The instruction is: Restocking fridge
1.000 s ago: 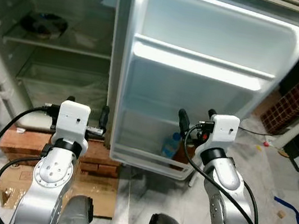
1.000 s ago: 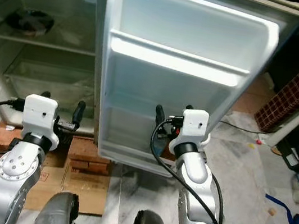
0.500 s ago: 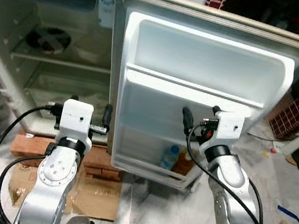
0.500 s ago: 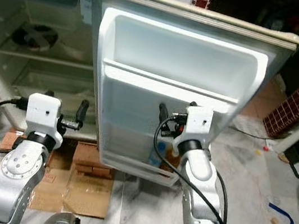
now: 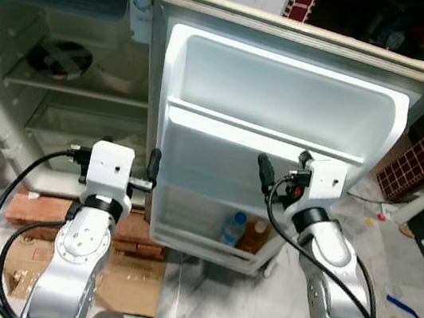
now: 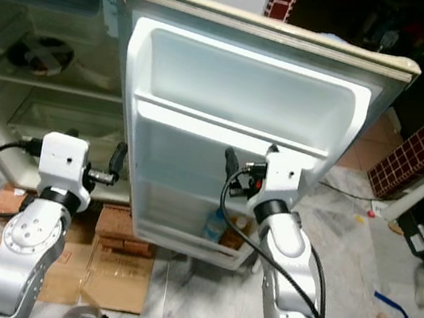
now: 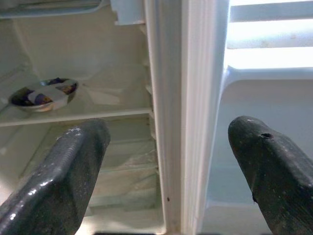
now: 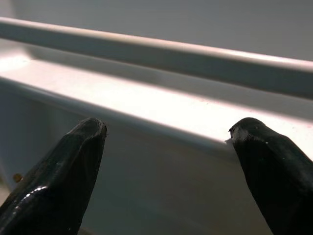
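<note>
Fridge door (image 5: 282, 122) stands wide open in front, two bottles (image 5: 243, 230) sit in its bottom rack; fridge body (image 5: 58, 62) open on the left with a bowl (image 7: 44, 94) on a shelf. Left tool (image 7: 166, 161) fingers apart, straddling the door's hinge-side edge; right tool (image 8: 166, 161) fingers apart, close up against the door's middle rack (image 5: 263, 139). Bricks (image 5: 31, 207) and cardboard (image 5: 127, 287) on the floor under the fridge, clutter far right
</note>
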Controlling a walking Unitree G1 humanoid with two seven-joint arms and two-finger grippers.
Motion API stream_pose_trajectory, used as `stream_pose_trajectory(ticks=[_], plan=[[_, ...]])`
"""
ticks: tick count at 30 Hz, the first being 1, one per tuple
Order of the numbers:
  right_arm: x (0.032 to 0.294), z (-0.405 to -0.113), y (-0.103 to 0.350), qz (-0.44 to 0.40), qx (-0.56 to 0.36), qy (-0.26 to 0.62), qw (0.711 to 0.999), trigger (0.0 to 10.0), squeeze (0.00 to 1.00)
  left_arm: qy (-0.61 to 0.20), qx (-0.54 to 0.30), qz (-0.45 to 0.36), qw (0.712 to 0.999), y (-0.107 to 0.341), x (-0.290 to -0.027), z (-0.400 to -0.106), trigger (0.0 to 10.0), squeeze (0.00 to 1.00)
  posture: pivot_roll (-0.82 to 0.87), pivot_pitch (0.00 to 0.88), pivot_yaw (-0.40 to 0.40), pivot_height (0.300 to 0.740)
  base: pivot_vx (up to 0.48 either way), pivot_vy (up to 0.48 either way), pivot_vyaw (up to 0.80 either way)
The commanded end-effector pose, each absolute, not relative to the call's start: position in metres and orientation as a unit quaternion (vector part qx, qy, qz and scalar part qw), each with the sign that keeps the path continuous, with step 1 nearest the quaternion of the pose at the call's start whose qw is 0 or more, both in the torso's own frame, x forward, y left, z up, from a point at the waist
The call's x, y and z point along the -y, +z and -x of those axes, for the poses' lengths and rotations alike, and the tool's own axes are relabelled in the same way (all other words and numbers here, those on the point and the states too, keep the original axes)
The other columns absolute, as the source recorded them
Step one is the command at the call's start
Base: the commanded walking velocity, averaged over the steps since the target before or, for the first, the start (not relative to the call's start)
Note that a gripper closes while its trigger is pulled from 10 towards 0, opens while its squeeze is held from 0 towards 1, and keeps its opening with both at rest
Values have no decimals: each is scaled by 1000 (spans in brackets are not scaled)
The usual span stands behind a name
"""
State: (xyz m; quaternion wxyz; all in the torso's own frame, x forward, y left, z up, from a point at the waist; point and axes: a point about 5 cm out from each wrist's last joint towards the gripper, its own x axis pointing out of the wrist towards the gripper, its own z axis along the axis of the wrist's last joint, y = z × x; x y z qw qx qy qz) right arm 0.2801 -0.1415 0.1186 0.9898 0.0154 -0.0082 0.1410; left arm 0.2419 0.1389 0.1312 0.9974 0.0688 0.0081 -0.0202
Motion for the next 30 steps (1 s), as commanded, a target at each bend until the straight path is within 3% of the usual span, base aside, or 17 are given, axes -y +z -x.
stream_pose_trajectory(ticks=[1, 14, 23, 30], plan=[[142, -279, 122, -11, 15, 146, 989, 10000, 0, -22, -6, -68, 997, 132, -137, -244, 10000, 0, 85, 0, -73, 740, 0, 0, 0], [146, -280, 123, -3, 20, 136, 990, 10000, 0, -23, -9, -67, 997, 130, -137, -245, 10000, 0, 81, 0, -74, 740, -247, 0, 0], [164, -290, 119, 36, 7, 72, 997, 10000, 0, -23, -15, -68, 997, 129, -136, -249, 10000, 0, 80, 0, -71, 740, 0, 0, 0], [171, -295, 112, 29, -20, 37, 999, 10000, 0, -19, -19, -62, 998, 129, -138, -250, 10000, 0, 83, 0, -71, 740, 0, -369, 0]])
